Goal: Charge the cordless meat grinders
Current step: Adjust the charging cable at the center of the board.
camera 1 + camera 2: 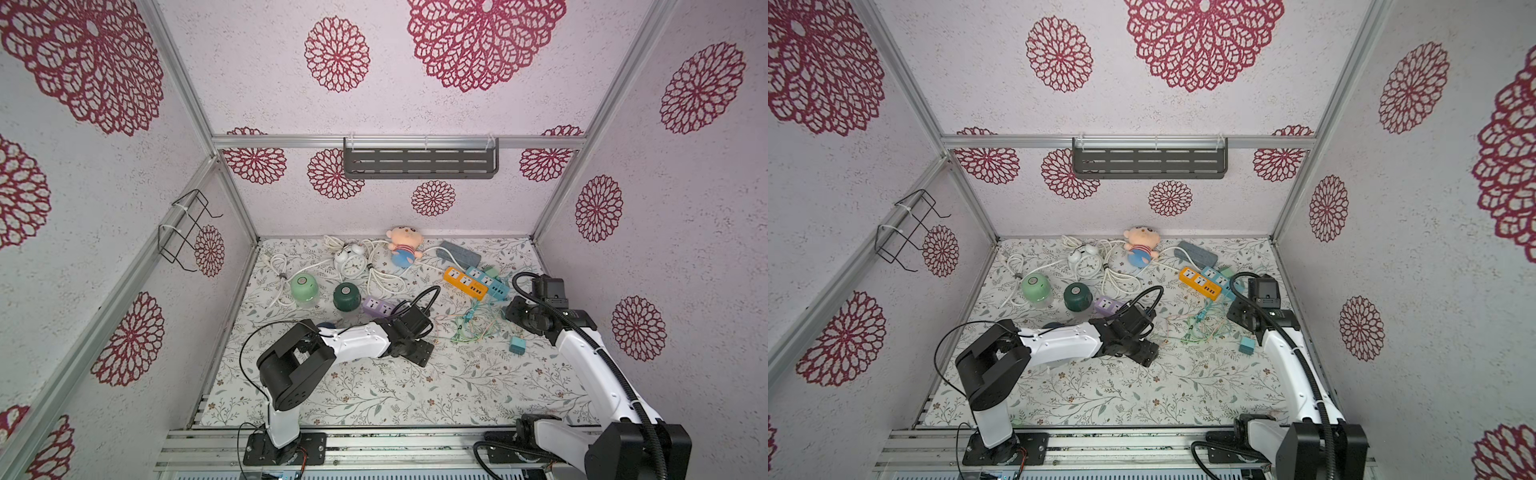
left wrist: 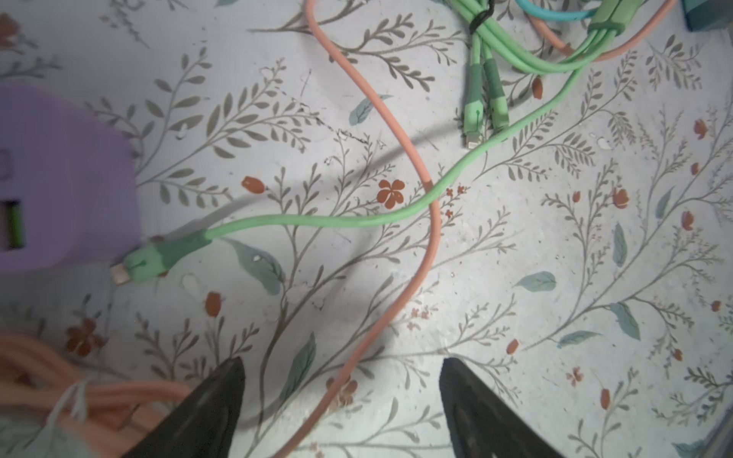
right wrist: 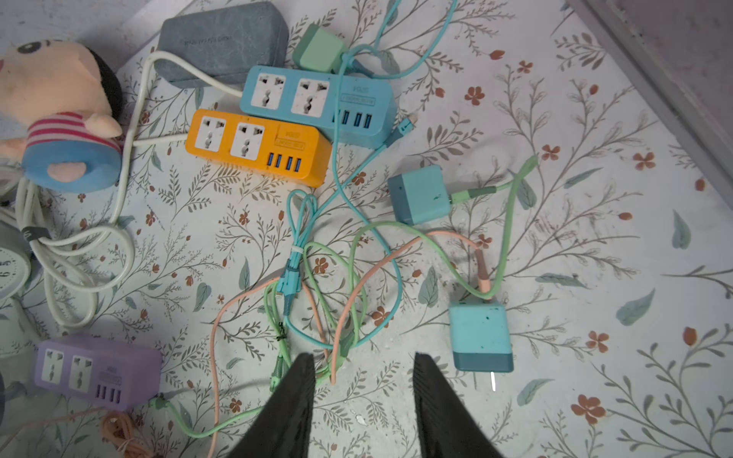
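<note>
Two claws, and neither holds anything. Your left claw is spread wide, low over the surface. The pink cable merely lies on the surface between its fingers.

Just past the fingertips lies the green plug. It is flat, in no socket, with its metal tip just beside the purple power strip. I judge that plug to be your next pick.

- Close on its thick, darker collar rather than the thin cord, and leave the metal tip sticking out so you can aim it.
- Shift off the pink cable first, or you will pinch both. The two cords also cross farther along, so lift slowly and watch for the pink one dragging.

Your right claw is also parted and empty, above the cable tangle. The green cord runs back through that tangle to a teal charger block. Consider using this claw to hold that block down so the pull does not drag it.

The light green grinder and dark green grinder stand upright in both top views. They are beyond the purple strip on the left arm's side, the dark one nearer to it. A dark blue sliver behind the left arm is probably the navy grinder, mostly hidden.

No charging port shows on any of them, so find its side before you carry the plug over. Then push in straight, not at an angle.
</note>
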Available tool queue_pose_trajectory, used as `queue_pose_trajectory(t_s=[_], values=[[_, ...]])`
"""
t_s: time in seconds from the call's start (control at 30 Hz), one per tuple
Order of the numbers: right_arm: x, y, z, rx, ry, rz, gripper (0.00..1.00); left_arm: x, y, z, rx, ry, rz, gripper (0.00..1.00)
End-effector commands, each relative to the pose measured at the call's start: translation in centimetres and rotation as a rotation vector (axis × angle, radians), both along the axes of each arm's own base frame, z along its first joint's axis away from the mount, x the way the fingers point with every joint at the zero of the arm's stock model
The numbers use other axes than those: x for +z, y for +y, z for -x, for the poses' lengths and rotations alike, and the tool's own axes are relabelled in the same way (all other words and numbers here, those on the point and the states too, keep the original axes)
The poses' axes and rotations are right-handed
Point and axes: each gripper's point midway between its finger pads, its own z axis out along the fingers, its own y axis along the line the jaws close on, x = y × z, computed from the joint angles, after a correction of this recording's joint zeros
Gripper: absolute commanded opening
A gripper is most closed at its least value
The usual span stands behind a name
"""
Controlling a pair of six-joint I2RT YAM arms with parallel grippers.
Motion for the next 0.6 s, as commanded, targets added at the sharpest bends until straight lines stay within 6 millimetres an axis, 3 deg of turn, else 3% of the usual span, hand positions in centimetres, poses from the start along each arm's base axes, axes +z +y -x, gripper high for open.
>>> queue_pose_trajectory(t_s=[0.0,0.03,0.13,0.4,0.5,0.57], values=[[0.0,0.7,-0.4,-0.002,-0.018,-0.029,0.44,-0.1,-1.1,-1.0,-0.029,-0.05,-0.016,0.85],[0.0,0.8,-0.5,0.0,-0.021,-0.033,0.44,-1.6,-0.9,-1.0,-0.025,-0.042,-0.048,0.85],[-0.1,1.1,-0.8,0.01,-0.023,-0.039,0.44,-2.0,-0.9,-1.7,-0.008,-0.071,-0.057,0.8],[-0.1,2.0,-1.5,0.028,-0.044,-0.066,0.44,-3.6,-0.6,-1.9,0.001,-0.088,-0.115,0.34],[0.1,2.4,-1.7,0.042,-0.052,-0.067,0.44,-2.5,0.4,-1.5,0.01,-0.108,-0.143,0.22],[0.2,2.8,-1.9,0.054,-0.055,-0.07,0.44,-0.1,1.5,-1.2,0.034,-0.144,-0.135,0.2]])
